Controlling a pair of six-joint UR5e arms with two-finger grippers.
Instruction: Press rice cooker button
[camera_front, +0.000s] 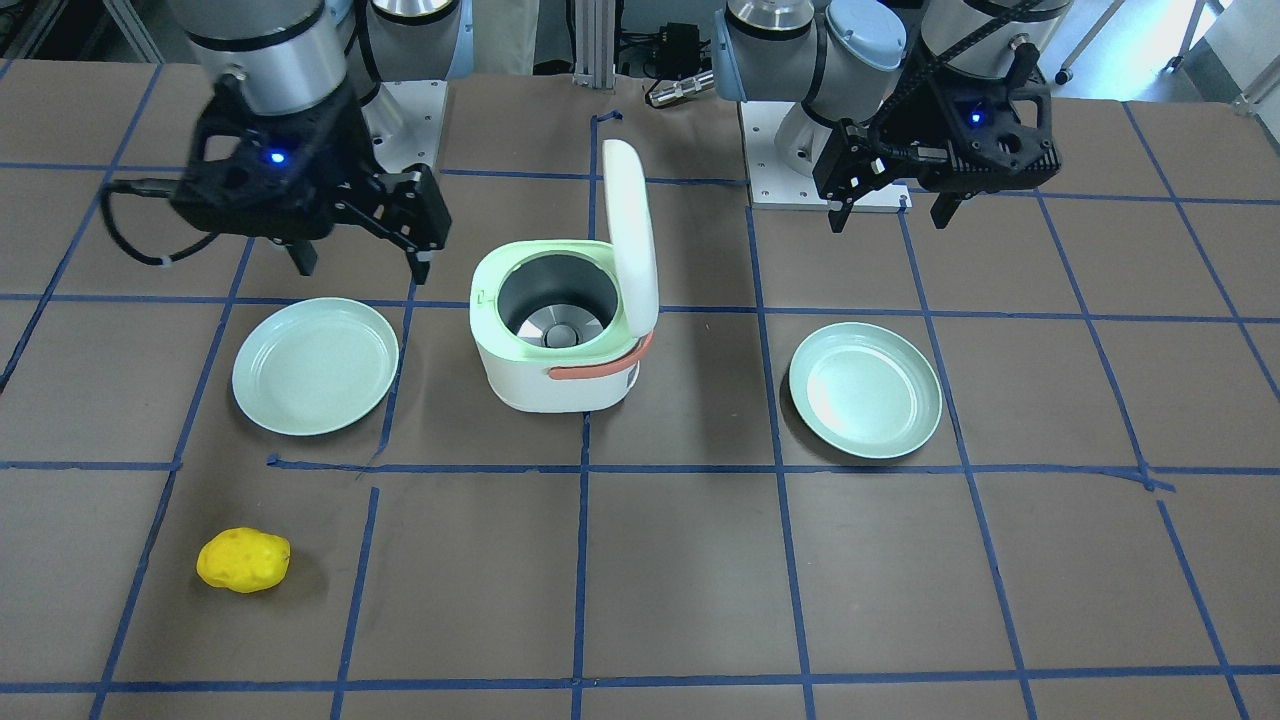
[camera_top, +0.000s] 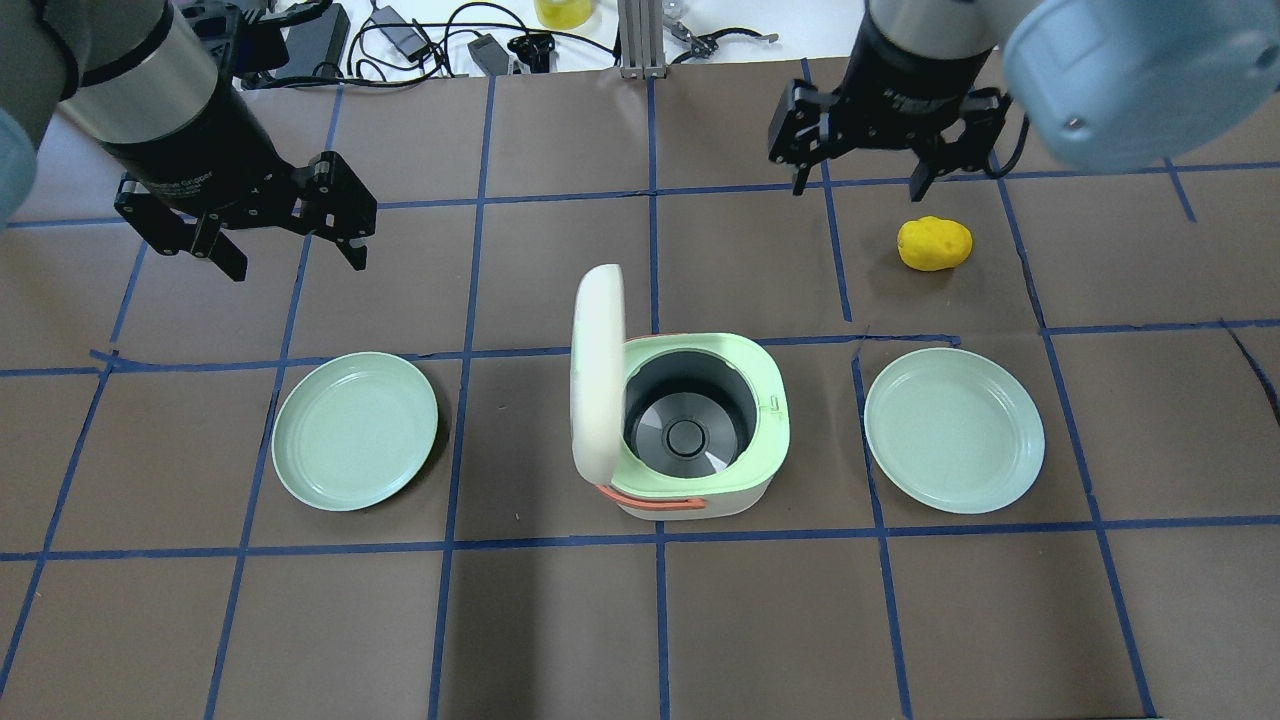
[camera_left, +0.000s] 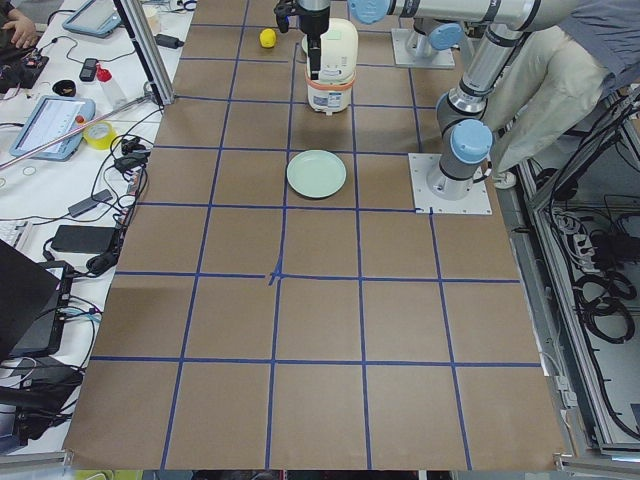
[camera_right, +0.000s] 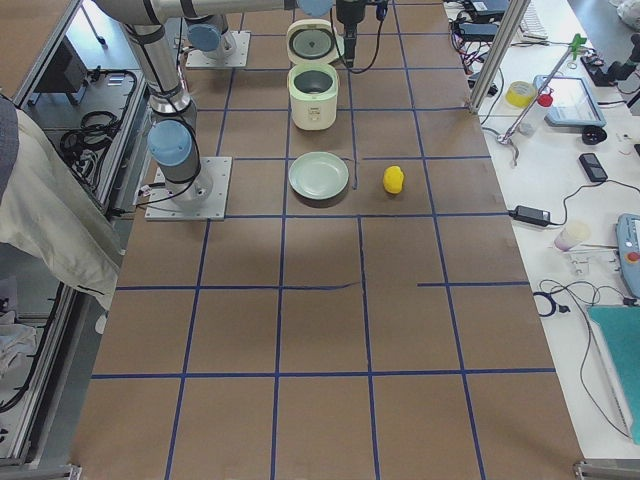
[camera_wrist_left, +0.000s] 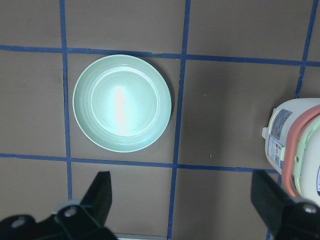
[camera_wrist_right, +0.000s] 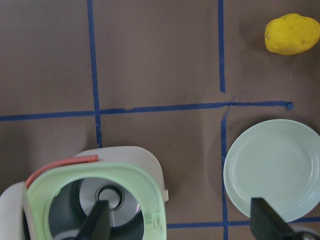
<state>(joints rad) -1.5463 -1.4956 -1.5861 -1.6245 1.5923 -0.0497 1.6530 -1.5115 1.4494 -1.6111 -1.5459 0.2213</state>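
The white rice cooker (camera_top: 700, 490) with a light green rim stands mid-table, its lid (camera_top: 597, 370) raised upright and the empty inner pot showing. It also shows in the front view (camera_front: 560, 380). A small tab (camera_top: 775, 402) sits on the rim; I cannot make out a button clearly. My left gripper (camera_top: 290, 255) hangs open and empty, above the table beyond the left plate. My right gripper (camera_top: 860, 185) hangs open and empty, beyond the cooker to the right. In the right wrist view the cooker (camera_wrist_right: 145, 165) is at the lower left.
Two light green plates lie either side of the cooker, one on the left (camera_top: 355, 430) and one on the right (camera_top: 955, 430). A yellow potato-like object (camera_top: 934, 243) lies just below the right gripper. Cables and gear line the far table edge.
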